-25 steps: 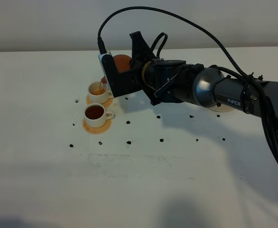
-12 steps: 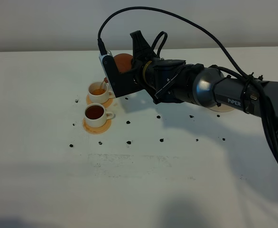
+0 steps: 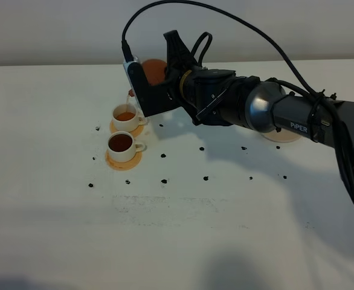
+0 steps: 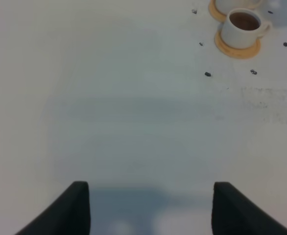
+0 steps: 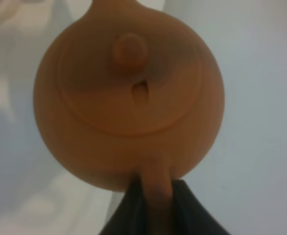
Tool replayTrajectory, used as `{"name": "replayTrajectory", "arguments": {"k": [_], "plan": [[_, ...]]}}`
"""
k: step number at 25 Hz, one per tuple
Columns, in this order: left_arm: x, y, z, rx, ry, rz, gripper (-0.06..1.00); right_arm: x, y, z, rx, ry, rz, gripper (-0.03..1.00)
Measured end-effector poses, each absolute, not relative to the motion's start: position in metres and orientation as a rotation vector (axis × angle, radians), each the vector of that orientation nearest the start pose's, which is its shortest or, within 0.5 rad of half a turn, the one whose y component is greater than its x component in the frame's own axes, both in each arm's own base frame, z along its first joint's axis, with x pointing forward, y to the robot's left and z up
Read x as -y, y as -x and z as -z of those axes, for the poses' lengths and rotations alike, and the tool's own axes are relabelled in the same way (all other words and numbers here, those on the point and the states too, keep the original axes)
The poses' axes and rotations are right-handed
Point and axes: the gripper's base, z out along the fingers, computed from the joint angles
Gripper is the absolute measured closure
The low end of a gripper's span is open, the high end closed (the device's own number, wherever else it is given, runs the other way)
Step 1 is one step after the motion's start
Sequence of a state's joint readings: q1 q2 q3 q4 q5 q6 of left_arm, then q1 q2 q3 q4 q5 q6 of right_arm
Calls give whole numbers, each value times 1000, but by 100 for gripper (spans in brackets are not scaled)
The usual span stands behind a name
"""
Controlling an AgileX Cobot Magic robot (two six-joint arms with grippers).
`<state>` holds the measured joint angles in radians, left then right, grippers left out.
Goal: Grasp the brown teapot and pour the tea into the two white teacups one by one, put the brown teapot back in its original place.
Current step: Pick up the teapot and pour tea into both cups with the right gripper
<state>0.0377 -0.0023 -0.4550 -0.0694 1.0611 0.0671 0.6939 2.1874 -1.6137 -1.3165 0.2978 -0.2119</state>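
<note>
The brown teapot (image 3: 154, 70) hangs tilted above the table at the back left, its spout over the far white teacup (image 3: 126, 116). My right gripper (image 3: 165, 83) is shut on its handle. In the right wrist view the teapot (image 5: 129, 93) fills the frame, lid and knob facing the camera, with the right gripper (image 5: 153, 198) clamped on the handle. The far teacup holds orange-brown tea and the near teacup (image 3: 122, 145) holds darker tea; the latter also shows in the left wrist view (image 4: 241, 27). My left gripper (image 4: 151, 205) is open over bare table. The cream saucer (image 3: 279, 138) lies partly behind the right arm.
Each teacup stands on an orange-tan coaster (image 3: 124, 162). Small dark specks (image 3: 205, 178) dot the white table (image 3: 183, 235). The right arm (image 3: 286, 115) stretches across the table from the right edge, its black cable arching overhead.
The right gripper and teapot have risen slightly and shifted a little left above the far teacup. That cup holds more tea than before. The near teacup is unchanged.
</note>
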Motion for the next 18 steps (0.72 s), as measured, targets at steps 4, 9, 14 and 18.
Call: {"name": "replayTrajectory", "arguments": {"k": [4, 9, 14, 18], "plan": [[6, 0, -265, -2085, -32, 20, 42, -301, -401, -187, -1139, 1896, 784, 85], [6, 0, -265, -2085, -32, 20, 42, -301, -401, -187, -1128, 1900, 791, 85], [6, 0, -265, -2085, -32, 20, 42, -301, -401, -187, -1125, 1902, 793, 85], [6, 0, -265, -2085, -32, 20, 42, -307, -396, -187, -1111, 1908, 787, 85]]}}
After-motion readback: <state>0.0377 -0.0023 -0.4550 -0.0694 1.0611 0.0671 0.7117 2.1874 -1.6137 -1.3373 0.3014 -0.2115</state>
